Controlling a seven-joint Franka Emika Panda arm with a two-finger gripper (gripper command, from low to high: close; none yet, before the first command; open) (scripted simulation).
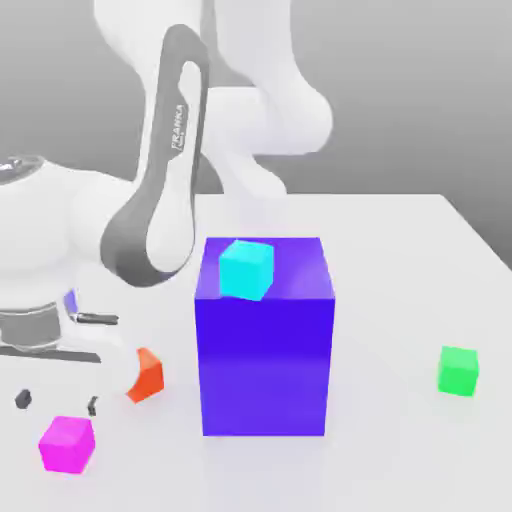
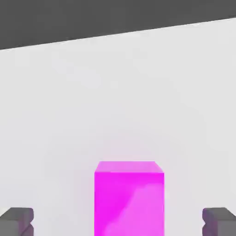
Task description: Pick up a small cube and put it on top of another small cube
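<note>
Lying on pale worktop (image 1: 390, 300) at exterior view's left: magenta cube (image 1: 67, 444). Jaws (image 1: 58, 403) wide, empty, above magenta cube; in hand view, cube sits between fingertips' lines, apart from both. Orange-red cube (image 1: 149, 375) next, partly hidden by gripper. Then big purple-blue block (image 1: 264, 364), upright, cyan cube (image 1: 246, 270) on its top. Green cube (image 1: 458, 371) on worktop at exterior view's right, well apart from block.

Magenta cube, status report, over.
Gripper open above magenta cube. Cube on table, not grasped. Green cube bare on top.
</note>
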